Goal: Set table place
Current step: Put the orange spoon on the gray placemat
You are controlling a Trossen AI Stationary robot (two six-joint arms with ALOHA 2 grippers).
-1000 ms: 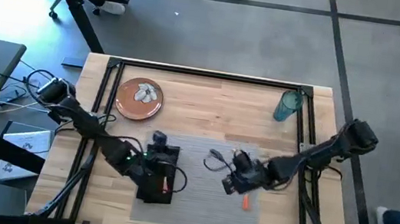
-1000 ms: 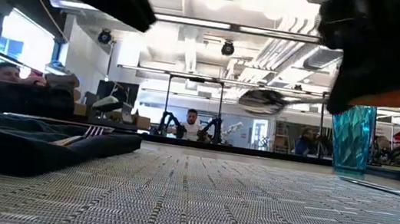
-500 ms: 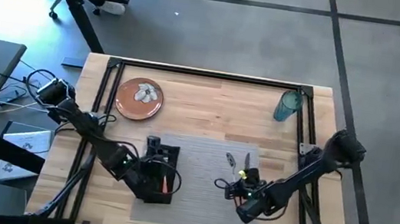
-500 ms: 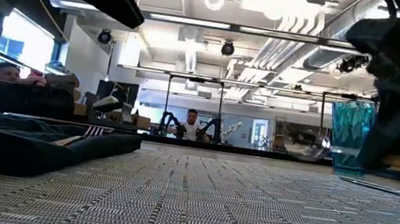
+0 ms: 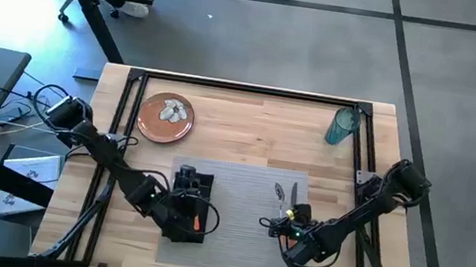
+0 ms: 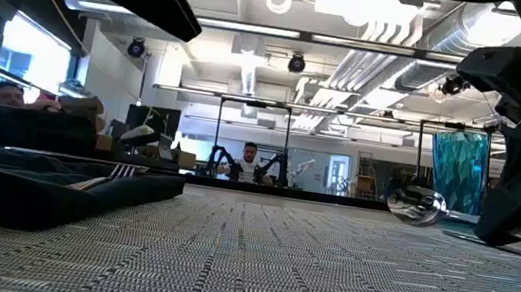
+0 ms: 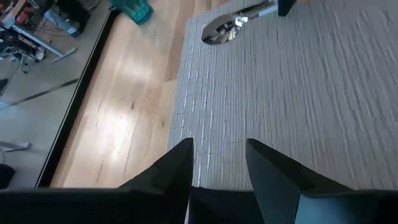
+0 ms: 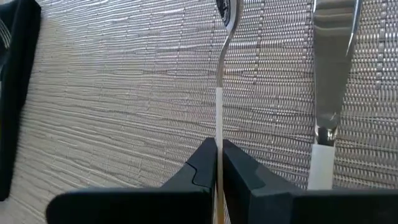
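Between the right gripper's [image 8: 217, 163] clenched fingers runs the spoon [image 8: 222, 68] handle, bowl ahead on the grey placemat [image 5: 238, 235]. Just beside lies the knife [image 8: 328, 81]. Left gripper [image 7: 217, 163], fingers released, hovers over the black napkin [image 5: 189, 203] bearing the fork [image 5: 196, 221]. Plate [image 5: 165, 117] and teal tumbler [image 5: 342, 126] stand well apart on the table [image 5: 256, 136]. No legible writing.

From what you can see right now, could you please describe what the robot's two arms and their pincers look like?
Both are slim, dark, jointed arms with black cables looped at the wrists. The left pincer has two black, wedge-shaped fingers tapering to points. The right pincer has matching black fingers with angular tips. No markings show.
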